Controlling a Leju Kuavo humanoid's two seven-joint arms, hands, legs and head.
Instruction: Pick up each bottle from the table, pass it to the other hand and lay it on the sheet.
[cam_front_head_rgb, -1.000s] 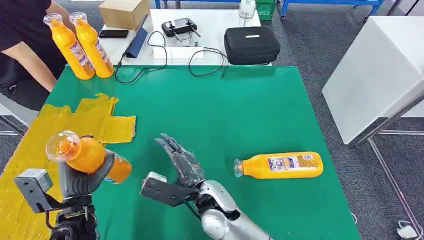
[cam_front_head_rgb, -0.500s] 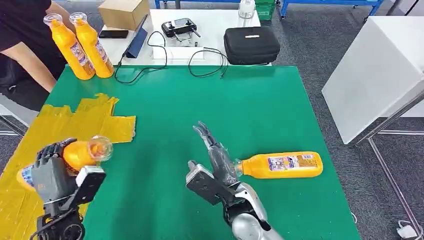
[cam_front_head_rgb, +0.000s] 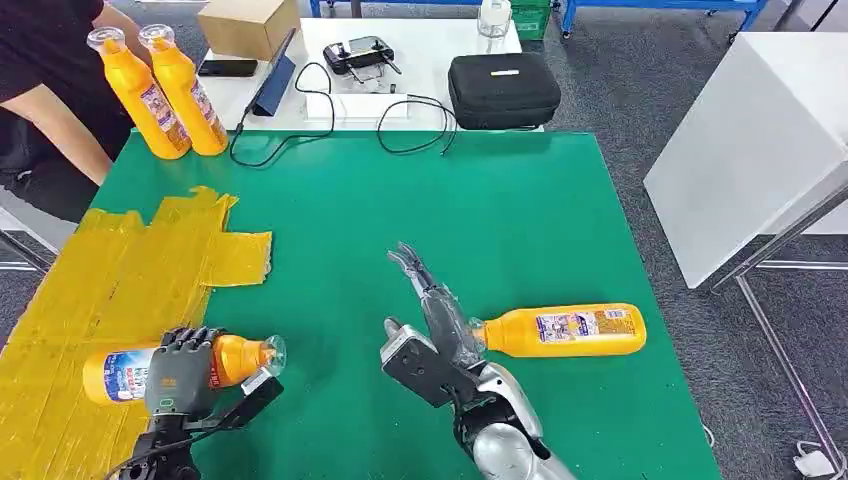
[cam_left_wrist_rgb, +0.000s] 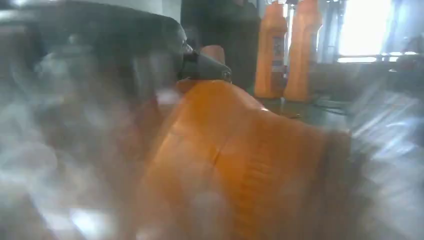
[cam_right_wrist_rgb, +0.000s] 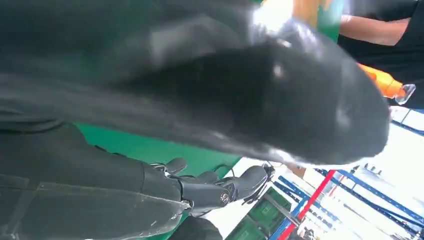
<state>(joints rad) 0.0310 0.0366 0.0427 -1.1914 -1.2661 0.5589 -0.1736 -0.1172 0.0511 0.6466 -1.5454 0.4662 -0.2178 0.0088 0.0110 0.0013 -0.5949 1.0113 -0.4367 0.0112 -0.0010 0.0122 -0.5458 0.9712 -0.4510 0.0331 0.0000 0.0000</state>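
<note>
Left hand (cam_front_head_rgb: 180, 375) grips orange plastic bottle (cam_front_head_rgb: 120, 372) lying on yellow taped sheet (cam_front_head_rgb: 110, 270). You: right hand (cam_front_head_rgb: 440, 315) empty, fingers spread; second orange bottle (cam_front_head_rgb: 565, 331) at its 3 o'clock, crosswise on green counter (cam_front_head_rgb: 480, 210), cap nearest.

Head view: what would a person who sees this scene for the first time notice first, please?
Probably the orange bottles against the green table: the left hand holds one bottle lying over the yellow sheet, near the robot. A second bottle lies on its side on the green surface, with the right hand open just beside its cap. Two more bottles stand upright at the far left corner, next to a person.
</note>
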